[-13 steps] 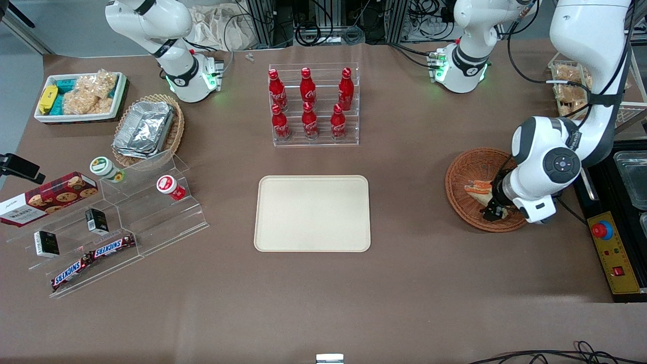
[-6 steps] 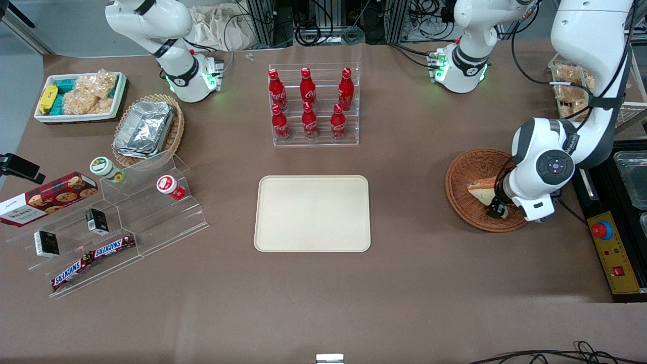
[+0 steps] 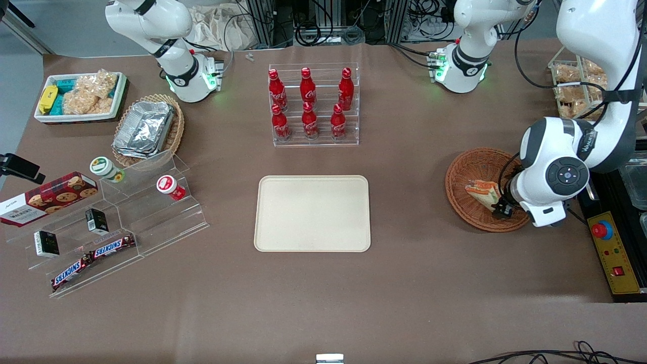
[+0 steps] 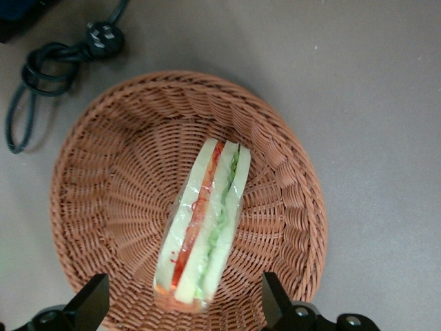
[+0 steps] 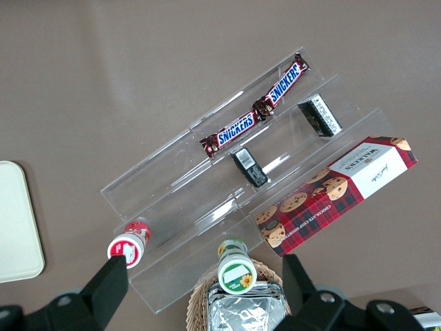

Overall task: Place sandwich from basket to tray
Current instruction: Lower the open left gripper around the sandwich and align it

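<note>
A brown table fills the front view; at its right edge the basket (image 3: 477,189) holds the sandwich (image 4: 203,224); the gripper (image 3: 501,208) hangs just above it, jaws spread wide and empty, straddling the sandwich's long axis crosswise; the tray (image 3: 312,213) waits at centre frame.

the brown surface (image 3: 429,283) carries everything. the cream tray (image 3: 312,213) lies flat near its middle. nearer the working arm's end sits the round wicker basket (image 3: 465,167), with the gripper (image 3: 501,208) hanging over it, fingers (image 4: 93,300) spread wide. farther from the front camera than the tray stands a clear rack of red bottles (image 3: 313,103). toward the parked arm's end lie a clear stepped stand (image 3: 121,222), a cookie box (image 3: 45,197), a tan basket of foil containers (image 3: 147,129) and a white tray of snacks (image 3: 81,96).
</note>
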Robot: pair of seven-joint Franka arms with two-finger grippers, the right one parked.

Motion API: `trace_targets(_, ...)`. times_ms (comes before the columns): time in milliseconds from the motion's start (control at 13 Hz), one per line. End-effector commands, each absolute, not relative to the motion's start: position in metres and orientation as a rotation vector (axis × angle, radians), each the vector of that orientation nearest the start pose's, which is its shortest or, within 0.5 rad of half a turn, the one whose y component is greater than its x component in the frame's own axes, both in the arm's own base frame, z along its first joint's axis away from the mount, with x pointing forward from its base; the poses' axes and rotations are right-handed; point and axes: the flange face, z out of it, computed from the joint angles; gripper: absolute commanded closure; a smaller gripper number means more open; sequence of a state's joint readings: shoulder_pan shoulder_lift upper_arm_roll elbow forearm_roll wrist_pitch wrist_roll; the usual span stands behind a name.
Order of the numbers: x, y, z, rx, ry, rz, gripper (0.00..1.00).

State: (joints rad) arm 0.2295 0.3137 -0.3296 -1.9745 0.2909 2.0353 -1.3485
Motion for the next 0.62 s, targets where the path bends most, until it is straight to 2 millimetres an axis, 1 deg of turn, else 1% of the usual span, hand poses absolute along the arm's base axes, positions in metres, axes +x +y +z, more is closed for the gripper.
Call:
trace_targets(0,0.562,-0.036,0.264,-2.493,-1.503,0.094,0.0)
trace_targets(77,0.554,-0.032,0.255,-2.494,-1.509,0.096,0.0)
trace_targets(154,0.548,-0.021,0.249,-2.484,-1.529,0.1,0.0)
trace_targets(231,0.542,-0.015,0.245,-2.478,-1.537,0.104,0.0)
trace_targets(385,0.542,-0.015,0.242,-2.486,-1.543,0.098,0.0)
trace_targets(462,0.543,-0.015,0.239,-2.491,-1.55,0.096,0.41)
trace_targets(538,0.543,-0.016,0.239,-2.495,-1.545,0.096,0.95)
